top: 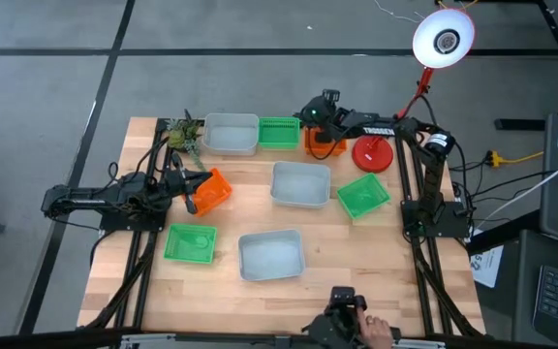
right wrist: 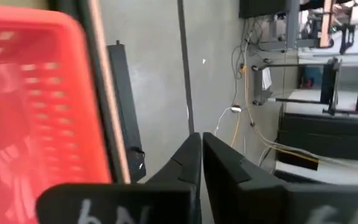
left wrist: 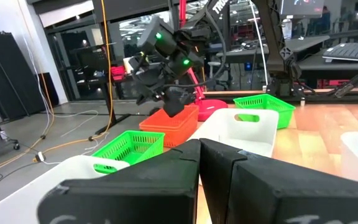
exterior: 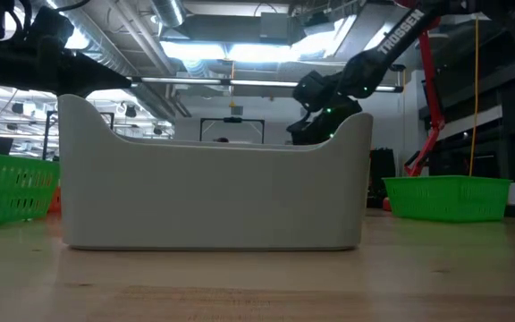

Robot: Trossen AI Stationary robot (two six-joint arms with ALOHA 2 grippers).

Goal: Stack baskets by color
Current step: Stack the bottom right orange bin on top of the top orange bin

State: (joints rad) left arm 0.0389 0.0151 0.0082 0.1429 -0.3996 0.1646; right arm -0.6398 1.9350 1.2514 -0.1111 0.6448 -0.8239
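Note:
Two orange baskets, several green and several pale grey ones lie on the wooden table (top: 356, 262). One orange basket (top: 325, 145) sits at the far edge beside a green basket (top: 279, 132). My right gripper (right wrist: 201, 138) is shut and slants down over that orange basket (left wrist: 169, 127). Its tips stand at the rim on the table's far side. The second orange basket (top: 215, 190) lies tilted right in front of my left gripper (top: 194, 194), which is shut (left wrist: 199, 144) and level at the left. My right gripper comes slanting down at the orange basket's far rim (right wrist: 95, 74). No orange shows between the shut fingers (right wrist: 185, 155) in the right wrist view. I cannot tell whether they touch the rim. My left gripper: I cannot tell whether it touches the orange basket in front of it.
A red lamp base (top: 372, 153) stands next to the far orange basket, its white lamp head (top: 444, 39) beyond the table. Grey baskets (top: 300, 183) (top: 271, 254) (top: 231, 134) and green ones (top: 363, 195) (top: 190, 242) are spread about. A person's hand (top: 371, 332) shows at the near edge.

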